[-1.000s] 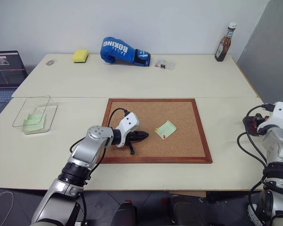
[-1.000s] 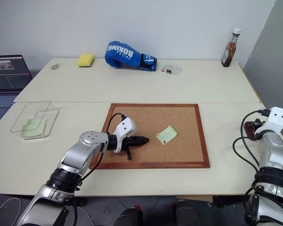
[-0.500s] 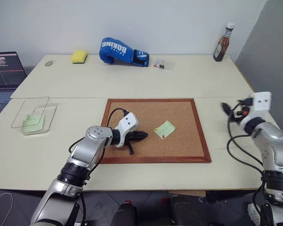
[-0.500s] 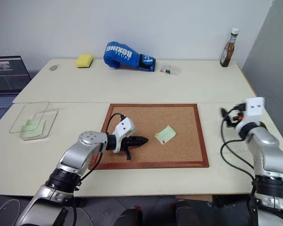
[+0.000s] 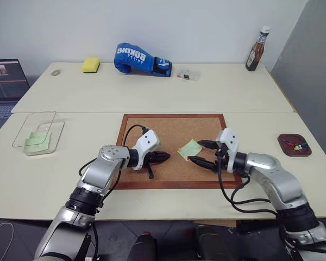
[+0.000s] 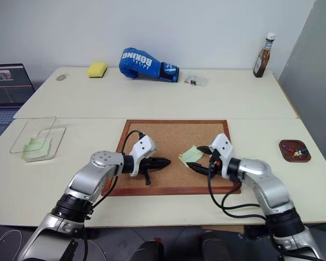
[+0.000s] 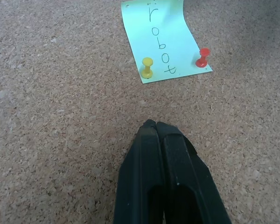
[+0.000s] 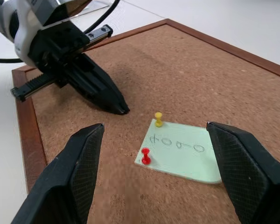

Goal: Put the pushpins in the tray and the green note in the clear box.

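Green note, frame centre, is pinned by two pushpins; right gripper gapes wide, left gripper pinched empty.

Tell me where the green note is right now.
The green note lies on the corkboard, right of its centre in the head views, pinned by a yellow pushpin and a red pushpin, between the shut left gripper and the open right gripper.

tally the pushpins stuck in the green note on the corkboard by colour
yellow pushpin: 1
red pushpin: 1
total: 2, both stuck through one edge of the green note on the corkboard
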### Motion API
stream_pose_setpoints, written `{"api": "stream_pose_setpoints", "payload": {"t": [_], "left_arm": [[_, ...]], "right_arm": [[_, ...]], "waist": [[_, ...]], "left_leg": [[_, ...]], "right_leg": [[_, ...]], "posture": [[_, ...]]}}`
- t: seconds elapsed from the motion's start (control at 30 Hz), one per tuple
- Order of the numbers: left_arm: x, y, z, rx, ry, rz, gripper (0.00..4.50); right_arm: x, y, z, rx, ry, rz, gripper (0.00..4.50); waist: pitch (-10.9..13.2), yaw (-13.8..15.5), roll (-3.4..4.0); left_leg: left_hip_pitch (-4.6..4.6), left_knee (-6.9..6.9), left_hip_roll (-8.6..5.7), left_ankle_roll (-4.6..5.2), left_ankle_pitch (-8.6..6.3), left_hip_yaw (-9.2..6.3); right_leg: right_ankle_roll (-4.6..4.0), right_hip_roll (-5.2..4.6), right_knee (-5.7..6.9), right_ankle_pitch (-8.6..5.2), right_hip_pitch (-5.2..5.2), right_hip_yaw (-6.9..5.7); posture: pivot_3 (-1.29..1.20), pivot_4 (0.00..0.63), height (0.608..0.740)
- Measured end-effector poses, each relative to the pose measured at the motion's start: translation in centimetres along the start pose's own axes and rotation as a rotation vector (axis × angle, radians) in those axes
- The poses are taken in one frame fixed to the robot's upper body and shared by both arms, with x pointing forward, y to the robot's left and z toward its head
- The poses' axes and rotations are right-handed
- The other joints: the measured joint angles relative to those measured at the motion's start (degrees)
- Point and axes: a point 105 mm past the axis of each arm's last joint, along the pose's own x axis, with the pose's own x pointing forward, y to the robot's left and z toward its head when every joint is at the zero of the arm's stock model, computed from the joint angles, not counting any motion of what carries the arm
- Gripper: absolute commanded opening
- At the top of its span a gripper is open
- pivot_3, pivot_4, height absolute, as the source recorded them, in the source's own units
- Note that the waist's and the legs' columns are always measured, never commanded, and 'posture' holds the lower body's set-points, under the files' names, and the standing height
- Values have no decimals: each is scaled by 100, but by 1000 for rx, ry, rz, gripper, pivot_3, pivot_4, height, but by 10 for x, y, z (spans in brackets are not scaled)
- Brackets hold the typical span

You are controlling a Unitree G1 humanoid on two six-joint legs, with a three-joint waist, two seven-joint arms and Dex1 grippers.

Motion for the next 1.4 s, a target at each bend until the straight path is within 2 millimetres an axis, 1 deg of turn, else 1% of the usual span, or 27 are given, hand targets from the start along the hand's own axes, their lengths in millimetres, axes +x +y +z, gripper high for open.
{"api": "stream_pose_setpoints", "payload": {"t": [0.1, 0.23, 0.33, 0.43, 0.53, 0.67, 0.83, 0.87, 1.23, 1.27, 1.33, 1.37, 1.4], "left_arm": [[1, -1, 1, 4, -3, -3, 0], [1, -2, 1, 7, -4, -5, 0], [1, -3, 1, 8, -4, -3, 0], [0, -3, 1, 9, -3, -1, 0], [0, -3, 1, 9, -3, 1, 0], [0, -4, 1, 9, -4, 4, 0], [1, -3, 0, 7, -4, 7, 0], [1, -3, 0, 7, -4, 7, 0], [0, -3, 1, 9, -5, 10, 0], [0, -3, 1, 10, -4, 10, 0], [0, -4, 0, 10, -3, 10, 0], [0, -4, 0, 9, -3, 11, 0], [0, -4, 0, 9, -3, 12, 0]], "right_arm": [[14, 4, -8, -4, 11, 32, 3725], [22, 7, -17, -19, 39, 64, 3725], [23, 7, -24, -20, 53, 74, 3313], [25, 8, -29, -21, 69, 82, 2690], [25, 8, -30, -33, 69, 85, 2164], [25, 5, -31, -40, 69, 76, 1355], [24, 0, -32, -32, 63, 48, 160], [24, -2, -32, -27, 59, 39, 58], [23, -2, -29, 9, 42, 28, 58], [22, -1, -25, 11, 29, 27, 58], [20, 0, -5, -14, -35, 31, 58], [19, 2, 9, -36, -72, 37, 58], [19, 3, 17, -45, -93, 39, 58]], "waist": [[0, 2, -1], [0, 4, -1], [0, 4, -1], [0, 4, -1], [0, 4, -1], [0, 4, -1], [0, 3, -1], [0, 4, -1], [0, 3, 0], [0, 3, 0], [0, 5, 0], [0, 5, 0], [0, 5, 0]], "left_leg": [[-3, -1, 0, 0, 0, -1], [-5, -1, 0, -3, -2, -1], [-4, -2, 0, -4, -2, -2], [-4, -2, 0, -4, -3, -1], [-4, -2, 0, -5, -3, -1], [-4, -2, 0, -6, -3, -2], [-3, -2, 0, -5, -3, -1], [-3, -2, 0, -5, -3, -2], [-3, -1, 0, -6, -3, -2], [-4, -1, 0, -6, -3, -1], [-4, -2, 0, -6, -3, -2], [-4, -2, 0, -6, -3, -4], [-4, -2, 0, -6, -3, -4]], "right_leg": [[1, 1, 1, 0, -4, -2], [15, 0, 1, 9, -4, -1], [15, 0, 2, 8, -4, -2], [14, 0, 2, 8, -5, -2], [15, 0, 2, 7, -5, -2], [15, 0, 3, 7, -4, -2], [15, 0, 4, 7, -4, -2], [15, 0, 5, 7, -4, -2], [15, 0, 8, 7, -4, -1], [16, 0, 8, 8, -6, -1], [17, 0, 8, 9, -6, -1], [18, 0, 8, 9, -6, -2], [17, 0, 7, 8, -6, -3]], "posture": [[0, 150, 740], [0, 150, 740], [0, 150, 740], [0, 150, 740], [0, 150, 740], [0, 150, 740], [0, 150, 740], [0, 150, 740], [0, 150, 740], [0, 150, 740], [0, 150, 740], [0, 150, 740], [0, 150, 740]]}}
